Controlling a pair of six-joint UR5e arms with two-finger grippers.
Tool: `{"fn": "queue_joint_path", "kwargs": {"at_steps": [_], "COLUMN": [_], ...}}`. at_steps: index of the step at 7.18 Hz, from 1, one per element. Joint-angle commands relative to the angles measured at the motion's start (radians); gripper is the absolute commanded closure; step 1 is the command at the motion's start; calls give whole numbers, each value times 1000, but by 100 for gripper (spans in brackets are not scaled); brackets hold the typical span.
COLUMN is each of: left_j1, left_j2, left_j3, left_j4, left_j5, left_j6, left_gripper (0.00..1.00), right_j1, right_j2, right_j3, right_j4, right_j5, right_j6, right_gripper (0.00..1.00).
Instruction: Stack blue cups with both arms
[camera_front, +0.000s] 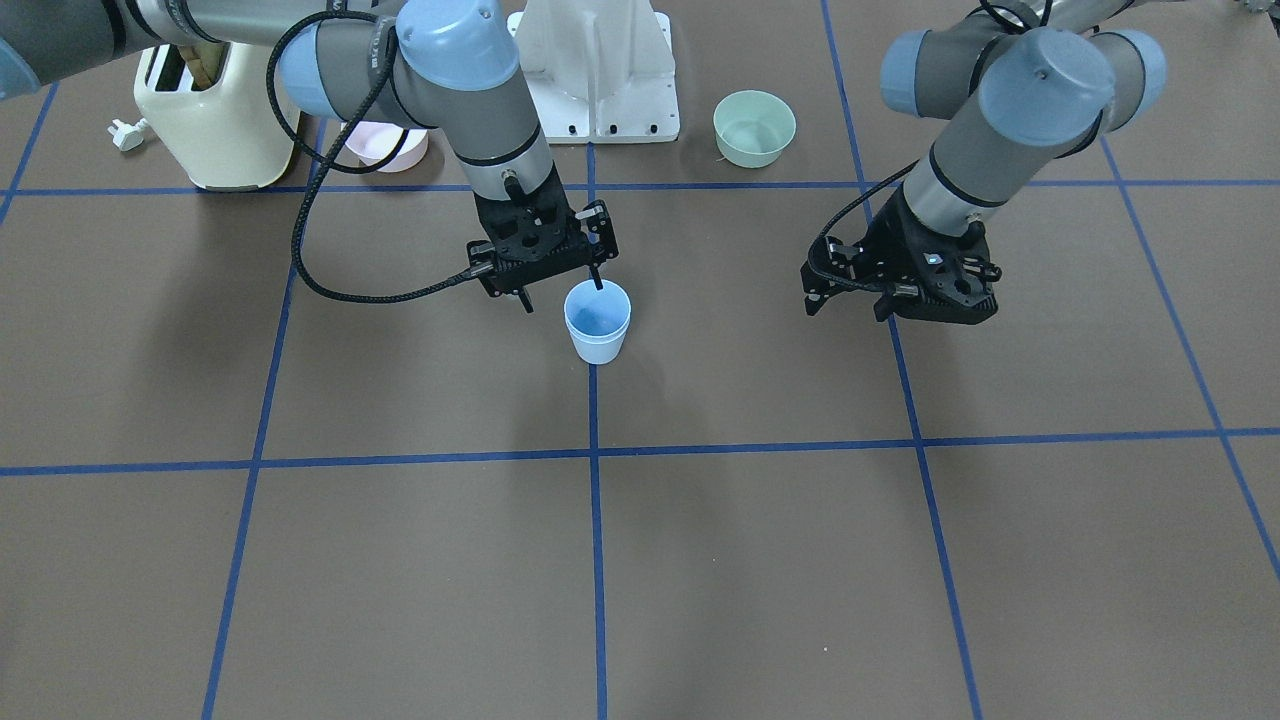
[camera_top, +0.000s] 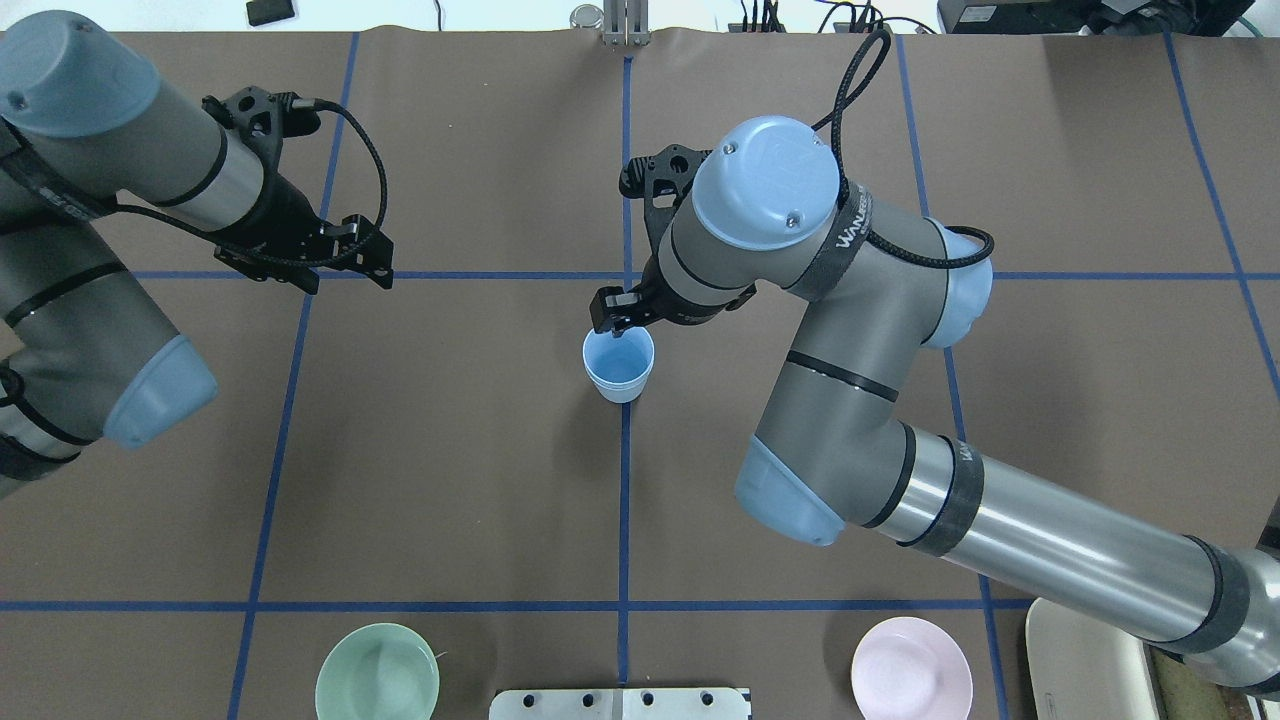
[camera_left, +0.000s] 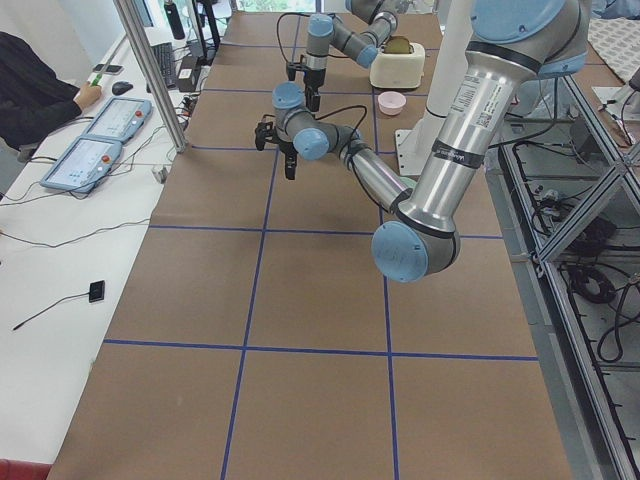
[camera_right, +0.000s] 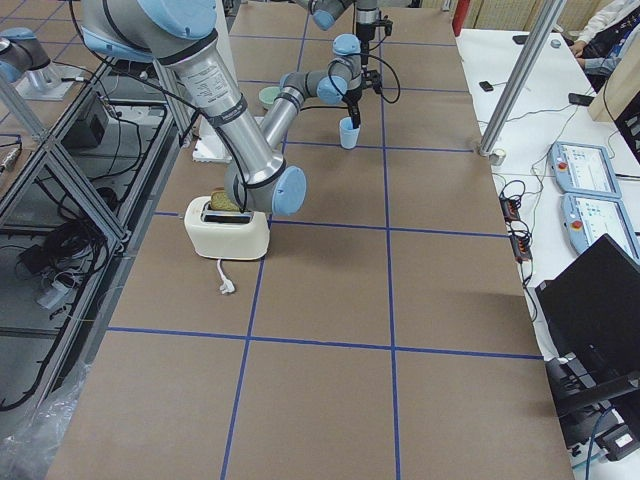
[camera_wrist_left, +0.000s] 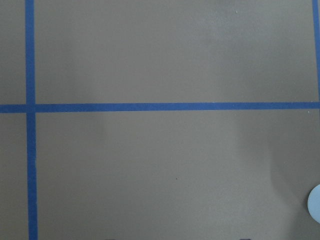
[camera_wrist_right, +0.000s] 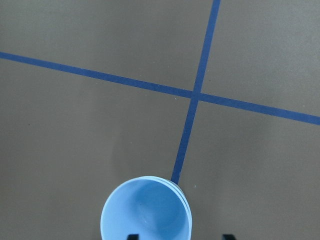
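The blue cups (camera_front: 597, 322) stand upright near the table's middle on a blue tape line. In the right wrist view (camera_wrist_right: 146, 215) a doubled rim shows one cup nested in the other. They also show in the overhead view (camera_top: 619, 366). My right gripper (camera_front: 561, 292) is open just over the rim. One fingertip (camera_wrist_right: 131, 236) sits over the cup's mouth and the other is outside the wall. My left gripper (camera_top: 345, 272) is open and empty, hovering over bare table well away from the cups. The left wrist view shows only a sliver of a cup (camera_wrist_left: 315, 205) at its right edge.
A pale green bowl (camera_front: 754, 127) and a pink bowl (camera_front: 390, 147) sit near the white pedestal (camera_front: 600, 80) at the robot's side. A cream toaster (camera_front: 215, 120) with a loose plug (camera_front: 127, 133) stands beside the pink bowl, behind the right arm.
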Motion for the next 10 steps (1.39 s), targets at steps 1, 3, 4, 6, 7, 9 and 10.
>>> {"fn": "queue_joint_path", "kwargs": {"at_steps": [1,3,4,6,7,9,10], "left_j1": [-101,-161,-186,-288,-331,-430,-462], "left_j2": [17,25,59,144,194,230,230], "left_j3": [-1,-11,-24,-24,-18,34,83], "left_j4": [33,87,96,98,98,99,101], "left_j5": [-69,-71,-72,-72,-69,-69,-69], "left_j6": [107,233,286,479,542,741,822], "left_gripper": [13,10,10,3,2,2,2], "right_j1": [108,226,275,405,488,592,637], "right_j2": [-5,-30,-41,-157,-235,-364,-422], "right_j3": [1,-6,-7,2,5,10,8], "right_j4": [0,-3,-8,-8,-9,-16,-31], "right_j5": [23,105,153,211,256,261,291], "right_j6": [3,5,-11,-209,-318,-539,-608], "right_gripper": [0,0,0,0,0,0,0]}}
